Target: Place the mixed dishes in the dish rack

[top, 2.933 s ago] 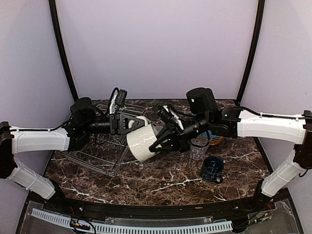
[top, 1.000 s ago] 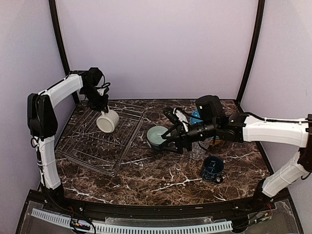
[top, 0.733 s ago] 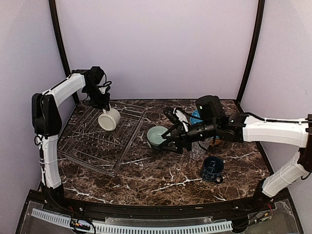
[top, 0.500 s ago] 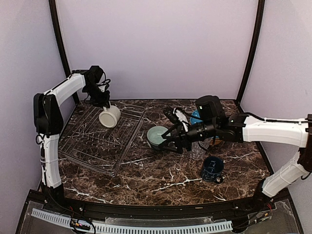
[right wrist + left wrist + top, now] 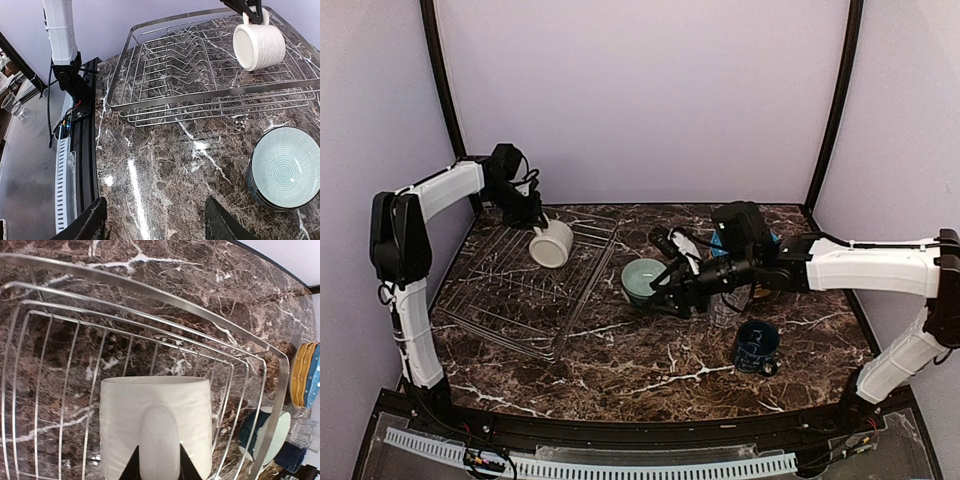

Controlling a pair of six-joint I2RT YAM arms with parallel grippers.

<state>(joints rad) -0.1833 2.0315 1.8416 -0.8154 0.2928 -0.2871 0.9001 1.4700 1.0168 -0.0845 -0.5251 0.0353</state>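
The cream mug (image 5: 552,245) hangs tilted over the far right part of the dish rack (image 5: 505,300). My left gripper (image 5: 534,222) is shut on its handle. In the left wrist view the handle (image 5: 159,437) sits between the two dark jaws of my left gripper (image 5: 159,467), with the mug (image 5: 200,415) above the rack's wires (image 5: 150,290). My right gripper (image 5: 672,293) stands open just right of the pale-teal bowl (image 5: 642,279). In the right wrist view the right gripper (image 5: 156,225) spans bare marble, and the bowl (image 5: 286,168) lies to its right.
A dark blue mug (image 5: 756,346) lies at the front right, and a clear ribbed glass (image 5: 724,311) stands under the right arm. Stacked plates (image 5: 305,374) sit behind them, mostly hidden in the top view. The rack's rim (image 5: 210,95) runs across the right wrist view.
The left gripper has carried the cream mug a little to the right over the rack, and the left arm has sunk lower. The right gripper has edged slightly left beside the bowl.
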